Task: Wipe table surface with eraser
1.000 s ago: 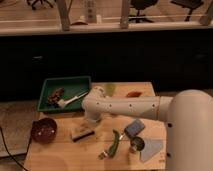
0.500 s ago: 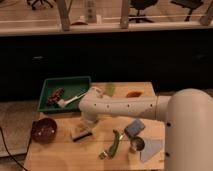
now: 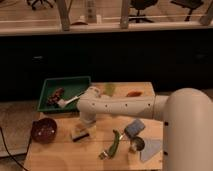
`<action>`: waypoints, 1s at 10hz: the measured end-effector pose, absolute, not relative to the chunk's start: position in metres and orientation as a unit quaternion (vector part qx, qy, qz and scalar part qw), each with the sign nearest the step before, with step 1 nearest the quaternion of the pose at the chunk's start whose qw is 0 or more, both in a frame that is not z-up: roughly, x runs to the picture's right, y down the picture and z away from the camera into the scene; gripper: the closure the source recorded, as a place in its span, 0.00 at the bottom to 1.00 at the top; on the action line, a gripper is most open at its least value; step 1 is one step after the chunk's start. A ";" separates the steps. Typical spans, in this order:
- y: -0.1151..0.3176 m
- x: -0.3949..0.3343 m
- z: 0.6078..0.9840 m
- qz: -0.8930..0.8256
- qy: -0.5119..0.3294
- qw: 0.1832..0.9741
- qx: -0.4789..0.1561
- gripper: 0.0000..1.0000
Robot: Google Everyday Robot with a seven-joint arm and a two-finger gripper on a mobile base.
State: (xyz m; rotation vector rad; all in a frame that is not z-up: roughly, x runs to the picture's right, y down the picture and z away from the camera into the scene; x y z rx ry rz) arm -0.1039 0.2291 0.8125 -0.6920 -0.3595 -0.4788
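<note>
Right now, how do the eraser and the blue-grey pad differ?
Colour: the eraser is pale tan on top with a dark base; the pad is blue-grey all over. Shape: the eraser is an oblong block, the pad roughly square. Position: the eraser lies left of centre, directly below the hand; the pad lies further right, away from the hand. Both rest on the wooden table.
</note>
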 end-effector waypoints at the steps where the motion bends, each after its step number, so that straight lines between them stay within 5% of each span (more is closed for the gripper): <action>1: 0.231 -0.104 0.812 -0.220 -0.168 0.900 -0.337 0.20; 5: 0.239 -0.111 0.813 -0.175 -0.158 0.909 -0.343 0.27; 10: 0.243 -0.115 0.816 -0.166 -0.159 0.907 -0.352 0.78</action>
